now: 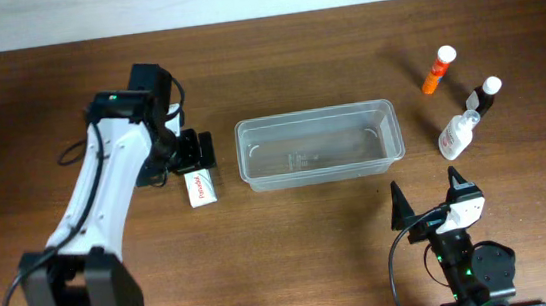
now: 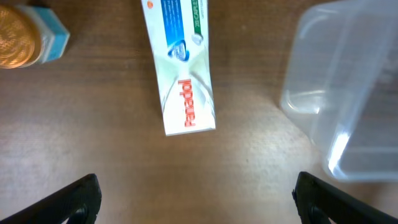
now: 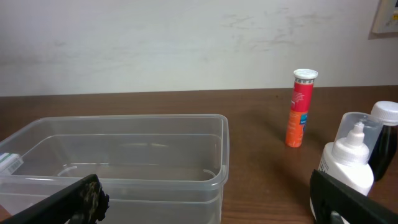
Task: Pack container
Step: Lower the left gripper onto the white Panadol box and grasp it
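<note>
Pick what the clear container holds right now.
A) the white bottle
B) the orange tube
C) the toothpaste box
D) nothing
D: the container shows a bare floor in the overhead view; the toothpaste box lies on the table outside it, and the orange tube and white bottle stand apart from it.

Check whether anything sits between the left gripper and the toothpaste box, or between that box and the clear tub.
Nothing visible does. The left gripper is open above the toothpaste box, with only air between, and only bare wood separates the box from the container.
</note>
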Action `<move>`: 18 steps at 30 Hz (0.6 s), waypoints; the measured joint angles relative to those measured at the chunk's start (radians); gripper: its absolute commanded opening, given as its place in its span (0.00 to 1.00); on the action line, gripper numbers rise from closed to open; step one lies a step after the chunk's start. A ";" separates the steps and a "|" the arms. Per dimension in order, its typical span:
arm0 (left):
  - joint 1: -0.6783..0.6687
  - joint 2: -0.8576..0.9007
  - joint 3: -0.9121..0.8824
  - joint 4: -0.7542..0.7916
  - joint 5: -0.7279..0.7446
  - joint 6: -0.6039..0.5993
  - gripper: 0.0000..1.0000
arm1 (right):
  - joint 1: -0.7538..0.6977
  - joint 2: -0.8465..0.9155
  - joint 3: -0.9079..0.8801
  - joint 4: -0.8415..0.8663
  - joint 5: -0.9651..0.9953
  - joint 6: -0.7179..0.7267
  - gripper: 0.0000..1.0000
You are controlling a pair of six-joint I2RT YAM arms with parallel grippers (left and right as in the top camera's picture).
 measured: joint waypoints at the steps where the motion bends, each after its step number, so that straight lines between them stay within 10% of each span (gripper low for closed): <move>1: 0.000 0.019 0.000 0.012 0.000 0.000 0.99 | 0.000 0.000 0.000 0.000 0.000 -0.001 0.98; 18: 0.000 0.215 0.000 0.126 -0.042 -0.113 0.99 | 0.000 0.000 0.000 0.000 0.000 0.000 0.98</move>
